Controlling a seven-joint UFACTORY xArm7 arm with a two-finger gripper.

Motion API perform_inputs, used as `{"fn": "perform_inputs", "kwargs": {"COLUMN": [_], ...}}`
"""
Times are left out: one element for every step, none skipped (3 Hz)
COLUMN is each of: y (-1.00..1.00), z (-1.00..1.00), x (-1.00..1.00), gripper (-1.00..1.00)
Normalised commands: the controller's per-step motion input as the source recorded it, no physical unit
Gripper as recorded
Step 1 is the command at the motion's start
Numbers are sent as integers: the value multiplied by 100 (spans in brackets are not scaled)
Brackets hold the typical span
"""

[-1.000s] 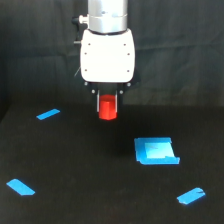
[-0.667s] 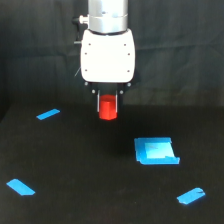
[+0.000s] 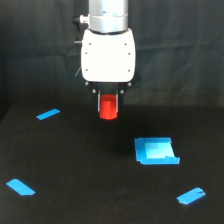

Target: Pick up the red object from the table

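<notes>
The red object (image 3: 108,109) is a small red-orange block held between the dark fingers under the white gripper body, near the middle of the exterior view. My gripper (image 3: 108,106) is shut on it and holds it clear above the black table (image 3: 90,170). The upper part of the block is hidden between the fingers.
Blue flat pieces lie on the table: a strip (image 3: 48,114) at the exterior view's left, another (image 3: 20,187) at the lower left, a larger square piece (image 3: 156,151) at the right, and a small strip (image 3: 190,195) at the lower right.
The gripper with the red block has not visibly moved; the blue pieces have not moved.
</notes>
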Motion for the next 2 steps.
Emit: {"fn": "perform_inputs", "kwargs": {"y": [0,-1], "z": [0,-2], "x": [-1,7], "gripper": [-98,-99]}}
